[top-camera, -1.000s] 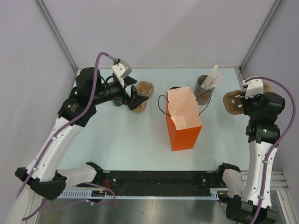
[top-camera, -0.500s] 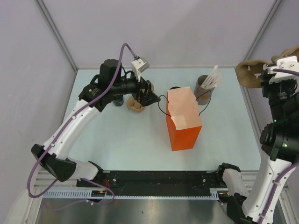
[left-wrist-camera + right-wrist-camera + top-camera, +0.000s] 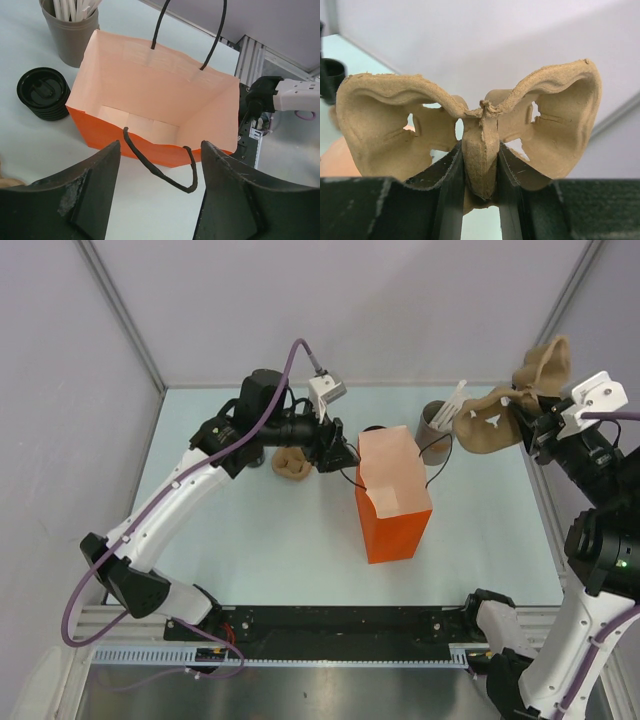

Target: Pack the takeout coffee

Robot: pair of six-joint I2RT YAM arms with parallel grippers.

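Best to pinch the stack of black lids, just beside the orange bag [image 3: 150, 85], gently below its top, as likely light and crushable; left gripper [image 3: 160, 147] spread empty, right gripper [image 3: 480, 150] clamped on the pulp carrier [image 3: 385, 120].

Seen from above, the tall orange paper bag [image 3: 392, 495] hides nearly all of the small stack of black cup lids; only a sliver of lid shows. The left wrist view's top edge crops the grey-brown cylinder of white sticks [image 3: 70, 35]. The right fingers [image 3: 445, 200] cover the lower centre rib of the brown pulp cup carrier [image 3: 385, 120].
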